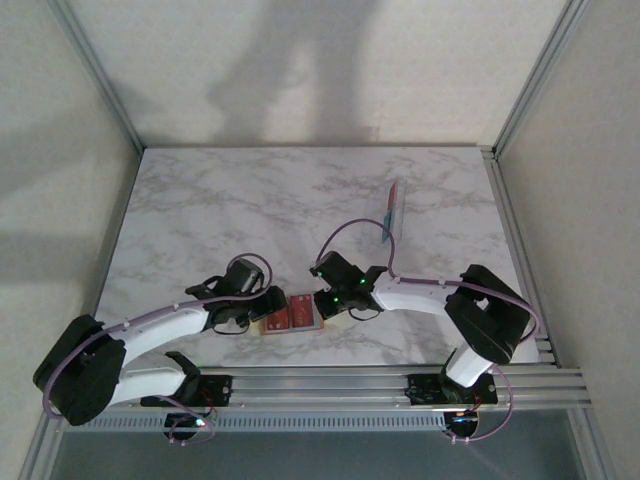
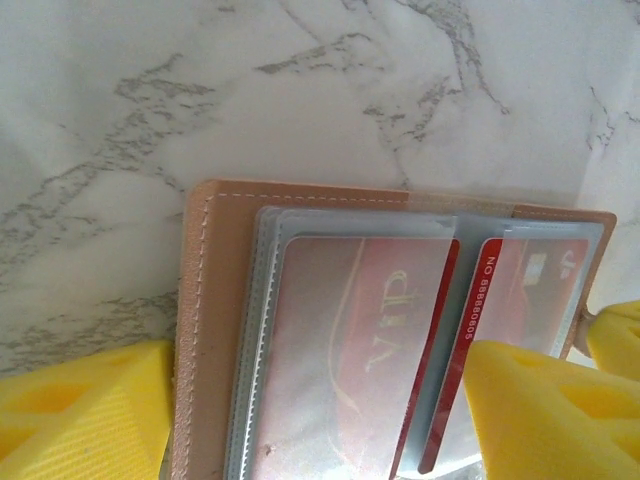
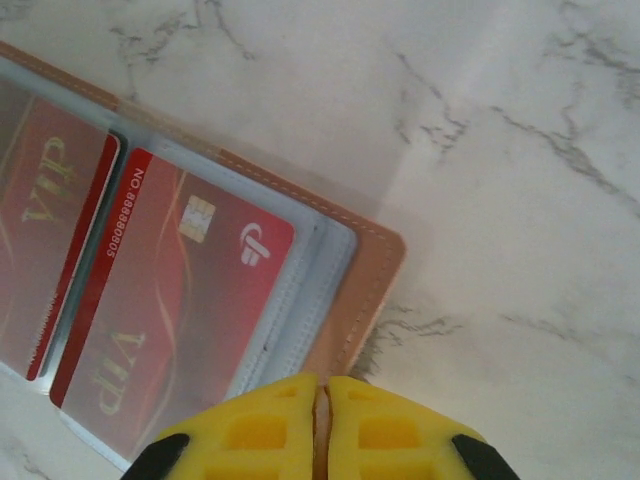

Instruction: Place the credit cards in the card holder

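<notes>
Marble-veined table holds the open tan stitched-leather card holder, glossy red credit cards sleeved; left gripper spread, right gripper clenched.

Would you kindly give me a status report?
Left gripper open over card holder. Right gripper shut at its edge. Two red cards sleeved. Nothing blocking.

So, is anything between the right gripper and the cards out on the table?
Nothing visible. Bare marble separates the shut right gripper, at the card holder, from the loose cards; only its own cable loops nearby.
</notes>
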You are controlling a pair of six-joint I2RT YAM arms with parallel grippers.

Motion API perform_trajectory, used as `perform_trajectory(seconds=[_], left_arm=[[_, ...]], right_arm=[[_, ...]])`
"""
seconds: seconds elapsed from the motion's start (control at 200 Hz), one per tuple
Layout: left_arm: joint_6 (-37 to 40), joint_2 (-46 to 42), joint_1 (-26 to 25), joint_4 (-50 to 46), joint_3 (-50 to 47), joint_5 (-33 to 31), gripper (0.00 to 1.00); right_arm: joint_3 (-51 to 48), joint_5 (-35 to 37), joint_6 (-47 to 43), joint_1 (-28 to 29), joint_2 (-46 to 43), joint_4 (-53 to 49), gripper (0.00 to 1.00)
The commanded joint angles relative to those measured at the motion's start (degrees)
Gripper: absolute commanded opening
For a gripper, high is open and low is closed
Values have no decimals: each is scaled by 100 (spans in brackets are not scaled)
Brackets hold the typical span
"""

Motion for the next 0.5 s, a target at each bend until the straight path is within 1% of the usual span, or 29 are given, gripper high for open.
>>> perform_trajectory(seconds=[0.0,0.18,0.345,0.496], left_arm=[[11,-7,-195,831,251,837,74],[-206,-158,-298,1203,185,1105,74],[-303,-419,-436,1004,285,842,73],[-369,-414,-459,1047,254,831,73]], right_arm=[[-147,-412,88,15,175,502,4],[-299,-633,241,15,213,940,1],[-436,-676,352,-4,186,1130,0],[-518,-721,445,-23,199,1247,0]])
